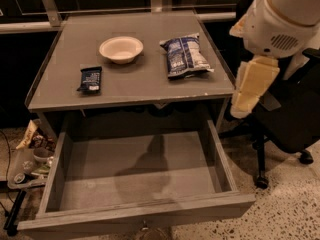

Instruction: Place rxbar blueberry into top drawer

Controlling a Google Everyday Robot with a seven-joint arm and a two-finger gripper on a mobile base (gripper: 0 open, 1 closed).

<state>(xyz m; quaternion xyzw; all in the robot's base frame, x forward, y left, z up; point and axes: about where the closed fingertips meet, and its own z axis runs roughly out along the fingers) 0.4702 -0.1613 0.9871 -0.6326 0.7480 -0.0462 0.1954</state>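
Note:
The rxbar blueberry (90,79), a small dark navy wrapper, lies flat on the left part of the grey tabletop (140,86). Below it the top drawer (140,169) is pulled fully out, and its flat grey bottom shows nothing in it. My gripper is in view, open. Its white housing (280,19) and cream fingers (252,86) show at the right, hanging beside the table's right edge above the drawer's right side.
A pale bowl (121,49) sits at the tabletop's back middle. A crinkled blue-and-white chip bag (185,55) lies to its right. A black office chair (295,119) stands right of the table. Clutter (30,159) lies on the floor at the left.

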